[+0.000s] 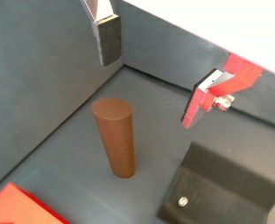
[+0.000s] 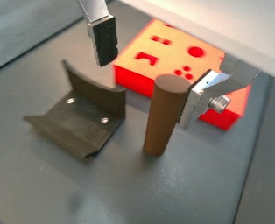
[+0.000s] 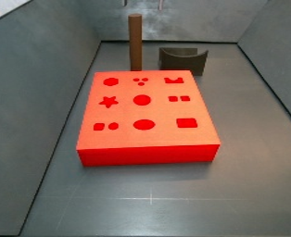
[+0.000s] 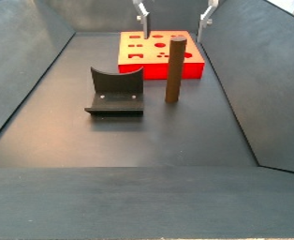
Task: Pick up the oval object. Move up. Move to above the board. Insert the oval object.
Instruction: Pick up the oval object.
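- The oval object (image 4: 175, 69) stands upright on the dark floor, a slim brown peg with a rounded top; it shows in both wrist views (image 1: 116, 136) (image 2: 164, 115) and in both side views (image 3: 134, 42)
- Nothing grips it — its sides are bare and the peg stands free
- The gripper (image 4: 175, 13) hangs above the peg with its jaws spread wide and empty; in both wrist views (image 2: 158, 57) the two silver fingers (image 1: 109, 33) sit well apart, one on each side of the peg's top and clear of it
- The fixture (image 4: 116, 92), a dark L-shaped bracket on a base plate, stands just beside the peg without touching it; in a wrist view (image 2: 79, 112) two screw heads show on its plate
- The board (image 3: 143, 116) is a thick bright-red slab lying flat on the floor; its top face carries cut-out shapes — star, circles, ovals, square among them
- In a side view the peg and the fixture (image 3: 183, 58) stand just past the board's far edge; in a side view the board (image 4: 154, 47) lies behind the peg
- Grey walls (image 4: 37, 52) enclose the floor on its sides
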You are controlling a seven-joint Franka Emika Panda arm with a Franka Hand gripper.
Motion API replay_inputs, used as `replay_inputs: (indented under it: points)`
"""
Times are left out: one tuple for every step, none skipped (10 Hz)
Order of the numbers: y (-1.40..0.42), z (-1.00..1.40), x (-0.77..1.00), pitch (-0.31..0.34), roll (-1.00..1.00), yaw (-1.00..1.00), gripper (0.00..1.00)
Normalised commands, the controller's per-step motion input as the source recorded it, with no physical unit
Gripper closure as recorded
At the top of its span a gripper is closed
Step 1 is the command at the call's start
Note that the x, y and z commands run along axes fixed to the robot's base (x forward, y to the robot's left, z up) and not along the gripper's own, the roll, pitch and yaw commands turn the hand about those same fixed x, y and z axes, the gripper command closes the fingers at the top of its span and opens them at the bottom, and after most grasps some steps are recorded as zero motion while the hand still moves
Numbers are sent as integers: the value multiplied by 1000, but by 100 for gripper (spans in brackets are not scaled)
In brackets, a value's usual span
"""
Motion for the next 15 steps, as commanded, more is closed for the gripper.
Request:
replay_inputs:
  points:
    - [-23,-214,0,0,0,-1000,0]
    - [0,-231,0,0,0,-1000,0]
    - [0,-231,0,0,0,-1000,0]
    - [0,-231,0,0,0,-1000,0]
    - [0,-231,0,0,0,-1000,0]
    - [0,-231,0,0,0,-1000,0]
    - [0,-234,0,0,0,-1000,0]
    - [0,-231,0,0,0,-1000,0]
    - [0,-229,0,0,0,-1000,0]
    - [0,-191,0,0,0,-1000,0]
    - [-69,-3,0,9,46,-994,0]
    - [-94,0,-9,13,61,-969,0]
    - [-131,0,-17,26,69,-937,0]
    - [-234,0,-63,23,67,-829,0]
    - [-463,-140,-457,0,107,-351,0]
